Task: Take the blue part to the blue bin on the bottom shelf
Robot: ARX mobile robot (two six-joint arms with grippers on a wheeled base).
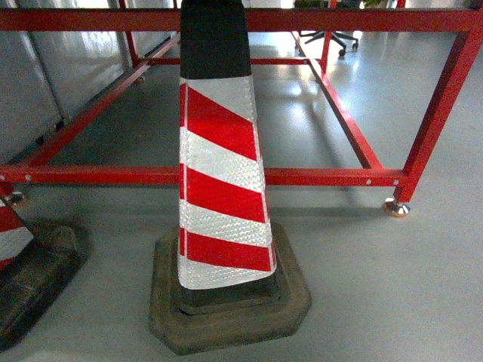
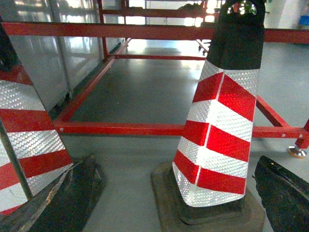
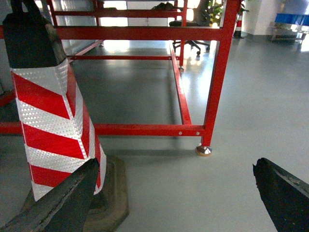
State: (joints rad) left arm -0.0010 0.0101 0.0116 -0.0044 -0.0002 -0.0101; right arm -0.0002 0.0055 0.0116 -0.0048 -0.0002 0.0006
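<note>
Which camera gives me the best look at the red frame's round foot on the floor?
The right wrist view: the foot sits unobstructed under the red frame's corner post, on bare floor. The head view shows it smaller, at the right side. The left wrist view catches nearly all of it, near the right edge.

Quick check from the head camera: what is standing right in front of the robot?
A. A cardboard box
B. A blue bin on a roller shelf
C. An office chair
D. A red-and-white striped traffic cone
D: a red-and-white striped cone on a dark base fills the middle of the head view, with a red frame behind it.
</note>
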